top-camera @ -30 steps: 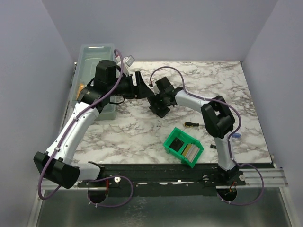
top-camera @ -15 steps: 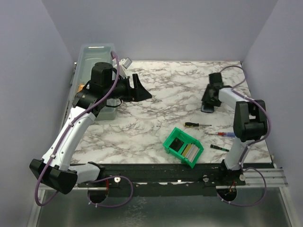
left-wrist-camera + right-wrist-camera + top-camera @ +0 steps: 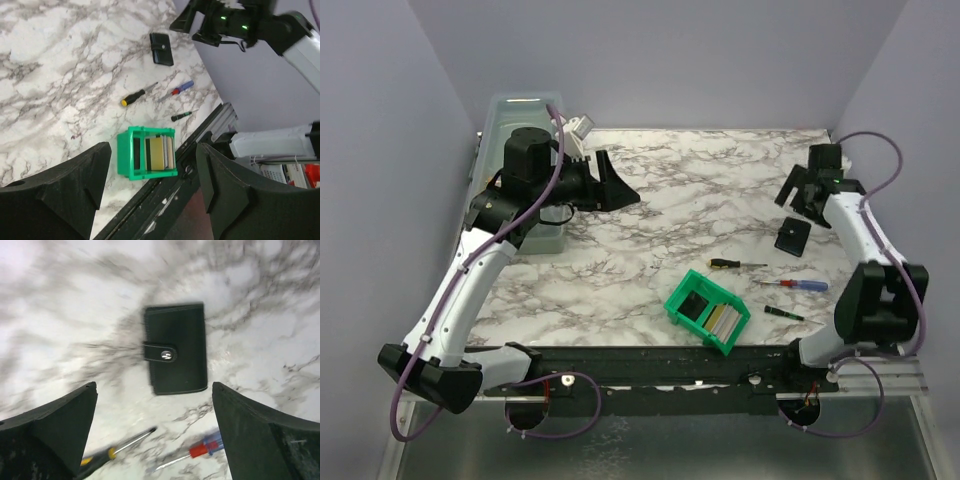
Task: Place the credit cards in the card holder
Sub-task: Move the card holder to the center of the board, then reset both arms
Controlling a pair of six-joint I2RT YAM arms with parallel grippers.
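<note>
The credit cards [image 3: 723, 319], thin grey, cream and dark plastic rectangles, stand on edge, packed face to face in one half of a small green plastic bin [image 3: 695, 331]. The bin sits skewed near the front edge of the white-and-grey marbled worktop [image 3: 700, 180]. I can't make out the cards' long axis.

The flat black card holder [image 3: 791, 238] lies closed on the right side of the worktop, well apart from the bin, with its snap strap facing up. Its long axis runs roughly front to back, slightly tilted.

Between bin and holder lie a yellow-and-black screwdriver [image 3: 735, 264], a red-and-blue one [image 3: 795, 284] and a small dark one [image 3: 783, 313], all apart from each other.

My right tool [image 3: 800, 200] hangs just beyond the holder, not touching it, jaws spread wide and empty. My left tool [image 3: 615, 185] is raised just left of the middle, also spread with nothing in it, beside a clear lidded box [image 3: 525, 125].
</note>
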